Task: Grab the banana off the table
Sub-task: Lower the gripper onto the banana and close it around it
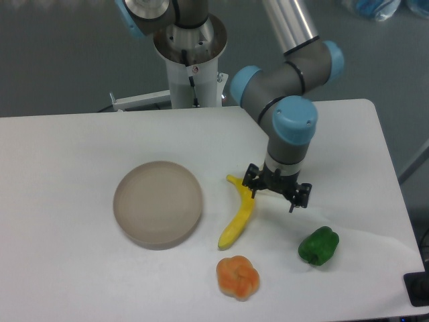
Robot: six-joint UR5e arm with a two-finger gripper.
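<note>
The table (80, 154) is big, flat and white, with round corners, and it fills most of the view. Behind it the room is dark grey, and a white post with a metal top (191, 60) stands at the far edge. On the table there is 1 banana (239, 216), 1 round grey-beige dish (158, 204), 1 green pepper (318, 245) and 1 orange pepper (237, 277). The banana is bright yellow and curved, and it lies flat near the middle of the table, just to the right of the dish but not touching it. The orange pepper sits just below the banana's lower end, and the green pepper is off to the right, well apart from the banana. There is 1 robot arm (289, 100), grey with blue caps, and it reaches in from the top. Its gripper (276, 190) points down, next to the top end of the banana. The 2 black fingers are spread apart with a gap between them and nothing is held in it. The left finger (253, 181) is right by the banana's top end, but I cannot tell if it touches.
</note>
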